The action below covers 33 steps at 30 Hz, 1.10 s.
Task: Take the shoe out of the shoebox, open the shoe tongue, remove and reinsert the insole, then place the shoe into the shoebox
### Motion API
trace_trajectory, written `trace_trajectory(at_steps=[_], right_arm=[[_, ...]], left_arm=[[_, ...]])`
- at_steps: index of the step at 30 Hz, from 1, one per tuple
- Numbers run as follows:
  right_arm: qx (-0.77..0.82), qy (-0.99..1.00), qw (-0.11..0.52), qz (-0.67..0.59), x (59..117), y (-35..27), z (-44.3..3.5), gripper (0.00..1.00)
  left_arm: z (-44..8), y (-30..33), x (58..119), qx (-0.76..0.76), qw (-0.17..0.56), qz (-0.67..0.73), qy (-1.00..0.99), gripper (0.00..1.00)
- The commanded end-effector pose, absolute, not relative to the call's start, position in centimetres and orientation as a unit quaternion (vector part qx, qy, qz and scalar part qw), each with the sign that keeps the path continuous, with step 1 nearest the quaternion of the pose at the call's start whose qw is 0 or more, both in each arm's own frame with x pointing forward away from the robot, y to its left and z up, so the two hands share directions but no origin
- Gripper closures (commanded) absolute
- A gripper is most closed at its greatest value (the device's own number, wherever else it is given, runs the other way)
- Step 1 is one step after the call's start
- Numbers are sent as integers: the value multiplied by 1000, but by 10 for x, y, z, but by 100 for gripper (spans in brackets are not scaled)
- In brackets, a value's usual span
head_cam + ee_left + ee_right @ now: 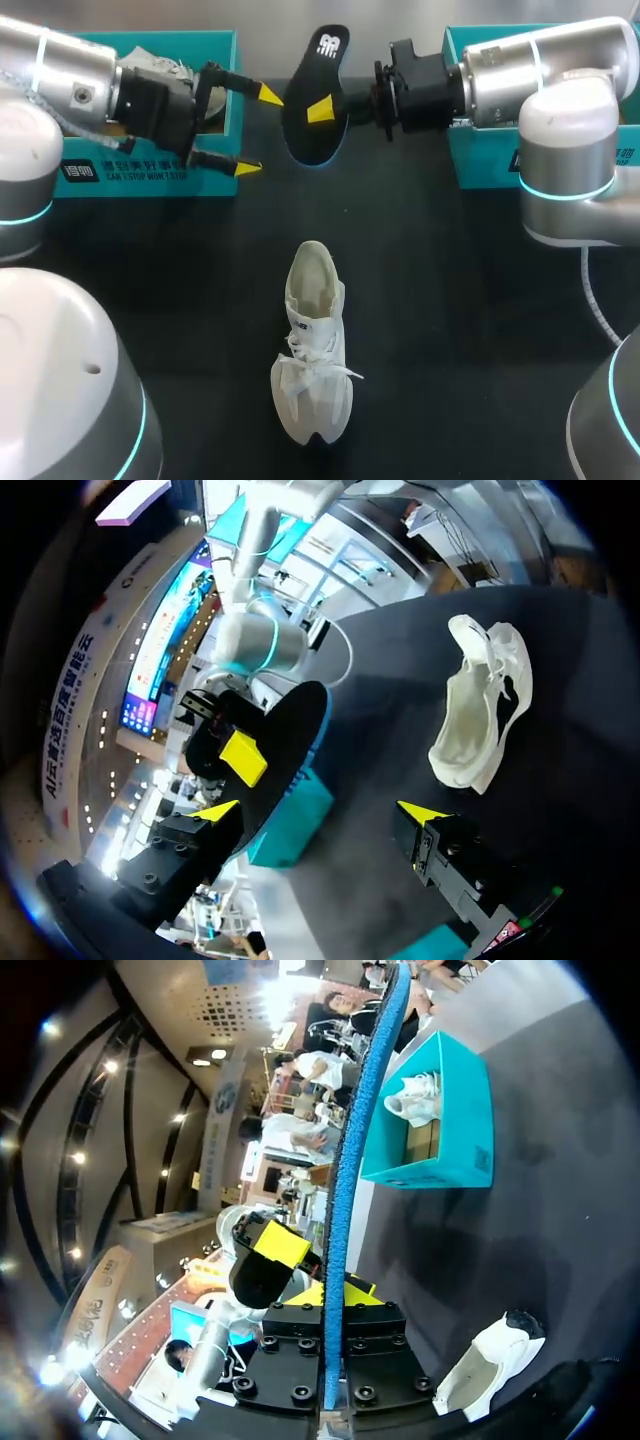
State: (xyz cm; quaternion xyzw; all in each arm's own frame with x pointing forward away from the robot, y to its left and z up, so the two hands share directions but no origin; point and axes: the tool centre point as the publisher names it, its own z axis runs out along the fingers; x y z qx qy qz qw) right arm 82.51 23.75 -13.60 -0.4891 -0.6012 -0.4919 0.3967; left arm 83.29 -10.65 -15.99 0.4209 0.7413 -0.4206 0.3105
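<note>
Black blue-edged foam insole point(325, 50), upper centre, clamped by right fingers point(322, 111), left fingers point(268, 95) spread wide just beside it; white lace-up shoe point(315, 340) lower centre on black desk point(450, 300), lengthwise up-frame, opening facing insole.

The left arm point(100, 80) covers most of the left box point(215, 45), so the thing poking out is probably a shoe point(160, 62), hard to say. The right box point(480, 160) is mostly behind the right arm point(540, 75) and cut off up top. The insole point(315, 70) hides the far finger of the right gripper point(325, 112).
</note>
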Motion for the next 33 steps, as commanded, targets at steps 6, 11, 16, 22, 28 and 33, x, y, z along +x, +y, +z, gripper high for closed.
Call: trace_trajectory(at_steps=[6,11,16,22,28,33], right_arm=[[-500,-600,370,-502,829,233,-141,100],[-496,-610,314,-531,838,219,-146,100],[-493,-627,276,-535,843,215,-150,100],[-479,-665,256,-513,841,223,-165,100],[-479,-665,256,-513,841,223,-165,100],[-479,-665,256,-513,841,223,-165,100]], left_arm=[[-162,-103,835,380,274,-412,782,0],[-164,-93,832,273,229,-369,858,0],[-171,-83,815,210,183,-320,906,0],[-179,-81,798,173,166,-291,926,0],[-179,-81,798,173,166,-291,926,0],[-179,-81,798,173,166,-291,926,0]])
